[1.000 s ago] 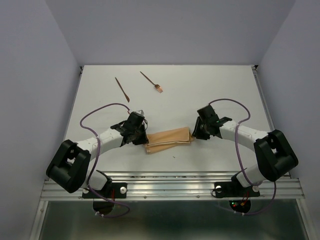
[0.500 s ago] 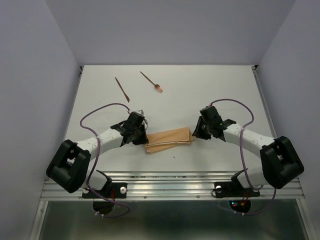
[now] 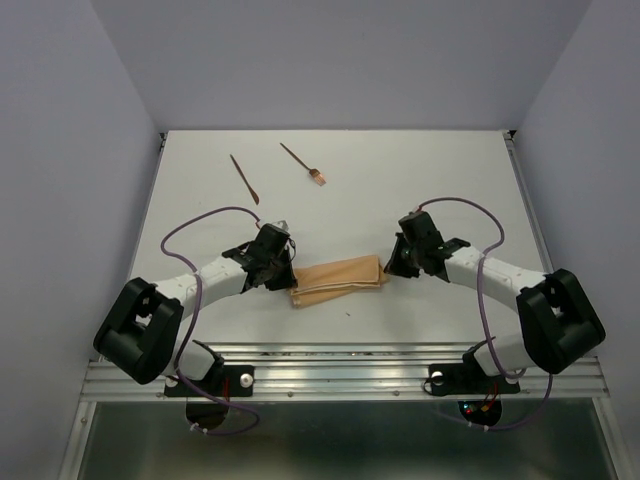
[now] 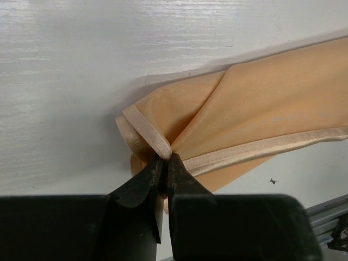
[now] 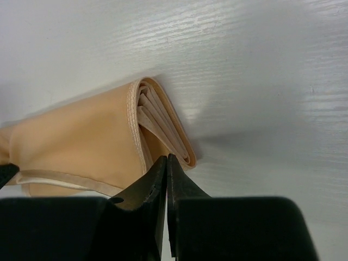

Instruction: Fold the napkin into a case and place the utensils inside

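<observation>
- Fingers (image 4: 147,182) of the left gripper (image 4: 166,159) pinch the napkin (image 4: 261,103) at its hemmed corner.
- Right gripper (image 5: 166,159) has just snapped closed at the folded end; whether it caught a layer, I cannot tell.
- Both ends look claimed, so the next fold can probably start.
- Napkin lies by the table's (image 3: 450,180) near edge, long axis left-right, right end angled slightly far.
- Forked utensil (image 3: 303,163) and plain utensil (image 3: 244,178) wait well apart, toward the far-left corner.
</observation>
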### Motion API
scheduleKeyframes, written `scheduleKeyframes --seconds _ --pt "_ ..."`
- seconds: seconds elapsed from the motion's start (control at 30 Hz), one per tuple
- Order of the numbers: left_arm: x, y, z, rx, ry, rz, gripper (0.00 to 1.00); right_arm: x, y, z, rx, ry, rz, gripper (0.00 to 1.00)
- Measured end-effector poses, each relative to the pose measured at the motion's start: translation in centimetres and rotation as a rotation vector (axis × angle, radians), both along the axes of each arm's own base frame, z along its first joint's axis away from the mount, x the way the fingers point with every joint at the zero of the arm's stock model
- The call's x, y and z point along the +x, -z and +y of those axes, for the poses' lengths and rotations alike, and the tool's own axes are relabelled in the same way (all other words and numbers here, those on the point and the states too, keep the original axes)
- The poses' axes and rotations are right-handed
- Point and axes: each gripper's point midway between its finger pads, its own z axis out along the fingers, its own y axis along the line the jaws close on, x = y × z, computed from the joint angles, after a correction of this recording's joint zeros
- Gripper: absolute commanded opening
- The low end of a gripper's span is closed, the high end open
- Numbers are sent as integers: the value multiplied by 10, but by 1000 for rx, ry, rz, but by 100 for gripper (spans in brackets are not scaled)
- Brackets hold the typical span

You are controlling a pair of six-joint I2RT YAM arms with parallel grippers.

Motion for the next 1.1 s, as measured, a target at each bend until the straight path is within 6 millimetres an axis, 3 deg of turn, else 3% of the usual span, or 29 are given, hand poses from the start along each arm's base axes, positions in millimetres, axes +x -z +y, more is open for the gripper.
scheduleKeyframes --seconds 0.2,0.33,0.37,0.47,0.63,0.77,0.97,1.1 --pt "0 0 0 0 1 0 12 -2 15 4 0 -19 42 8" --pt "0 0 1 5 -2 -1 40 -2 27 7 -4 -27 69 8" --pt "0 0 2 13 0 -1 51 -1 27 8 1 -29 65 8" --pt "1 -1 7 44 -10 -3 66 1 27 10 11 -33 57 8" --pt "12 -19 19 114 -44 -47 66 3 27 12 17 -37 50 8" --pt "31 -58 17 128 -48 -168 66 3 27 12 15 -39 50 8" --pt "36 -105 -26 156 99 -363 66 4 27 12 15 -40 49 8" --pt "31 -107 -66 209 250 -441 68 3 27 12 12 -44 48 8"
